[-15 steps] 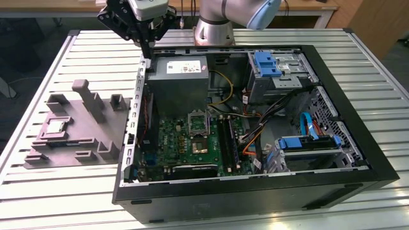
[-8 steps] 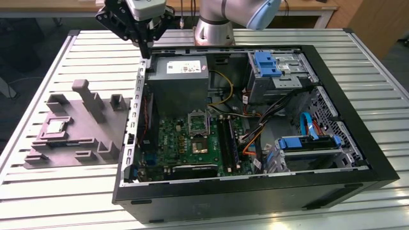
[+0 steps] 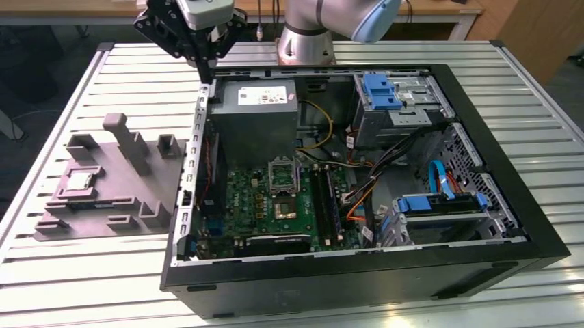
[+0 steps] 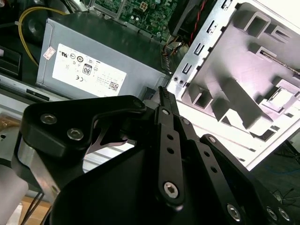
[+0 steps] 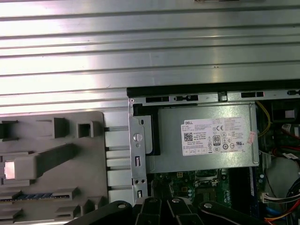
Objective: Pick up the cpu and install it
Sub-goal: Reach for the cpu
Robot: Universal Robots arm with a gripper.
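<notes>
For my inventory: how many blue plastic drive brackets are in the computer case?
2. The far blue bracket is near the arm's base; the near blue bracket toward the exterior view's right. More may be hidden.

The cpu (image 3: 81, 180) is a small, shiny, pale square. It lies flat in a pocket of the grey tray (image 3: 102, 205), at the exterior view's left.

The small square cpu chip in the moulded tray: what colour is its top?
Pale silvery-white; the cpu in the grey moulded tray shows best in the exterior view.
</notes>
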